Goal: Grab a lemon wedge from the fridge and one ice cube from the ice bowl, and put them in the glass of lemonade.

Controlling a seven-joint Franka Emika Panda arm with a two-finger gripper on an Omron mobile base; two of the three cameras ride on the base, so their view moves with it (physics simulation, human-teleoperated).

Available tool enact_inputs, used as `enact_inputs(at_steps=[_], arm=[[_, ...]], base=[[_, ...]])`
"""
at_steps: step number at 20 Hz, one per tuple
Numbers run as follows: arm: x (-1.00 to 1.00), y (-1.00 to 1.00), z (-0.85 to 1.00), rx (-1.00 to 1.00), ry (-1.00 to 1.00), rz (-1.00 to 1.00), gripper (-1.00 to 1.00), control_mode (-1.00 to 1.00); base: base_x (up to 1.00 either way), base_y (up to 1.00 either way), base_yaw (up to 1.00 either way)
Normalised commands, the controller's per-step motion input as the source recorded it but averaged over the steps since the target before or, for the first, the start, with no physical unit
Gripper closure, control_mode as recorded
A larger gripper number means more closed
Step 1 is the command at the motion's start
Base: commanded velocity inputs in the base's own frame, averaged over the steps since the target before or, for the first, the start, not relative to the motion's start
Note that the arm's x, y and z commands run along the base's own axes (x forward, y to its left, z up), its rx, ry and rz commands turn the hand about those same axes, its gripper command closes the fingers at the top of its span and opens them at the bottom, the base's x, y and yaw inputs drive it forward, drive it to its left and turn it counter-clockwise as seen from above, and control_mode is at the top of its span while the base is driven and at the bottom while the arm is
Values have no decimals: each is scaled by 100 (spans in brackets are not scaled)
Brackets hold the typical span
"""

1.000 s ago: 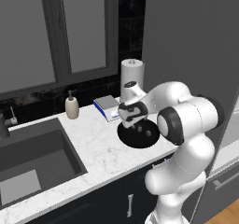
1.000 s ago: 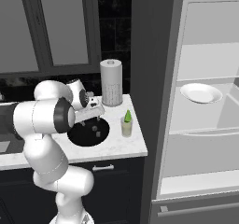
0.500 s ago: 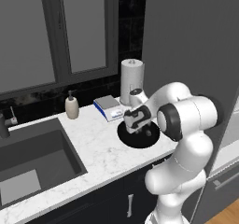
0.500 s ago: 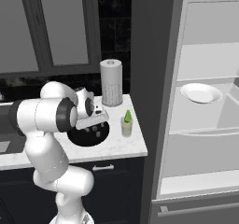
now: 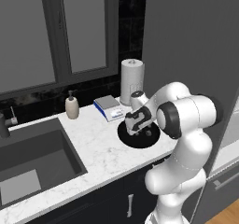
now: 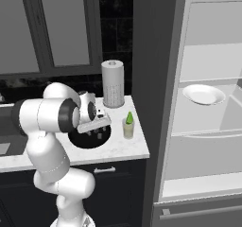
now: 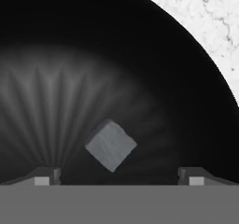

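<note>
Ice cubes: one grey cube [image 7: 111,145] seen in the hand view, lying on the floor of the black ice bowl [image 7: 70,55].
Bowls: one, on the marble counter [image 5: 98,155] just left of the glass.
Glasses: one glass of lemonade [image 6: 128,128], with a lemon wedge [image 6: 128,117] poking from its top.
Plates: one white plate [image 6: 204,94] on a shelf of the open fridge [image 6: 208,126].
Jaws: gripper [image 7: 116,177] spread wide, empty, the cube lying ahead of the fingertips [image 7: 43,176], no contact visible.

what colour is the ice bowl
Black, ice bowl clearest in the hand view.
</note>
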Motion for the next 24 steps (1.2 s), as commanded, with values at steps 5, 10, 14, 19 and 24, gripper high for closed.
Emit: enact_inputs(at_steps=[5,10,14,19,24], arm=[[-24,0,-7,1,0,0,-100,-100],[-36,0,0,1,0,-4,-100,-100],[-2,0,-47,0,0,-6,-100,-100],[8,0,-38,0,0,-3,-100,-100],[-4,0,-15,1,0,0,-100,-100]], base=[[0,0,0],[0,0,0],[0,0,0],[0,0,0],[0,0,0]])
